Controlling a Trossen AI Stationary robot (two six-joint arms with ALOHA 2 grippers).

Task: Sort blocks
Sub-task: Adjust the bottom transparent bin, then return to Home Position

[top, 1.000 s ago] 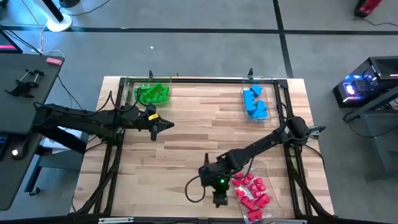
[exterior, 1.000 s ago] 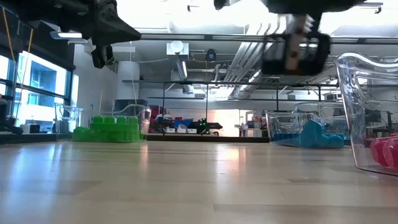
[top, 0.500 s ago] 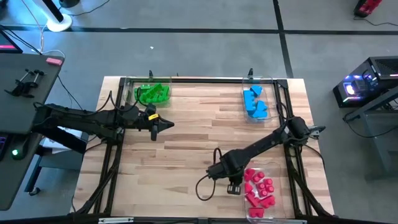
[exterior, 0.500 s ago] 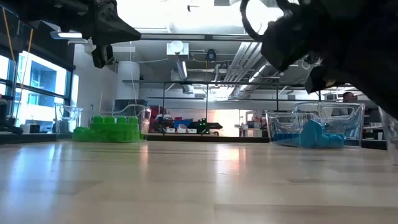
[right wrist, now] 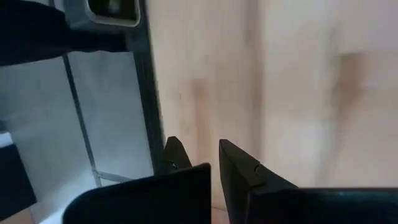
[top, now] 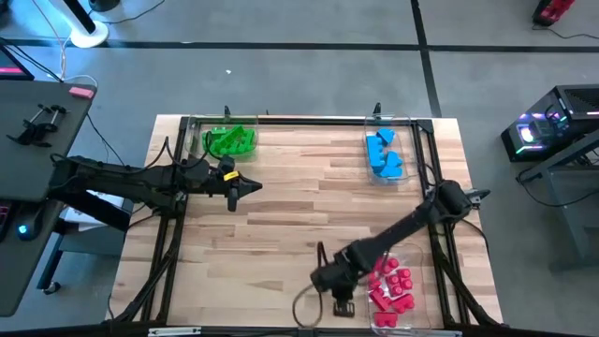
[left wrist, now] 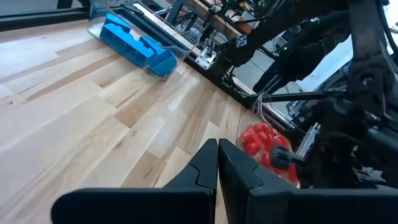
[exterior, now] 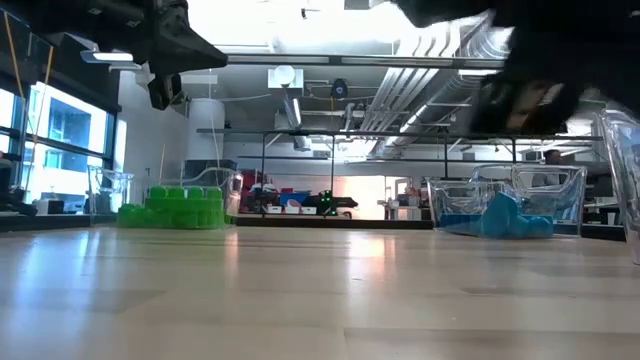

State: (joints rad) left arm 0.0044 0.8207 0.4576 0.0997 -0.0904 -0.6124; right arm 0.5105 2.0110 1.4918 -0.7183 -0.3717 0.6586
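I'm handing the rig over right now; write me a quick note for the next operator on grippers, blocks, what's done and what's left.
Left gripper: shut, empty, waiting above the table's left side near the green tray.
Right gripper: shut, holding nothing visible, at the table's near edge beside the red tray.
Green blocks: in the far-left clear tray.
Blue blocks: in the far-right tray.
Red blocks: in the near-right tray.
Done: every block in view sits with its own colour.
Left: no loose blocks show on the table; confirm, then park the arms.
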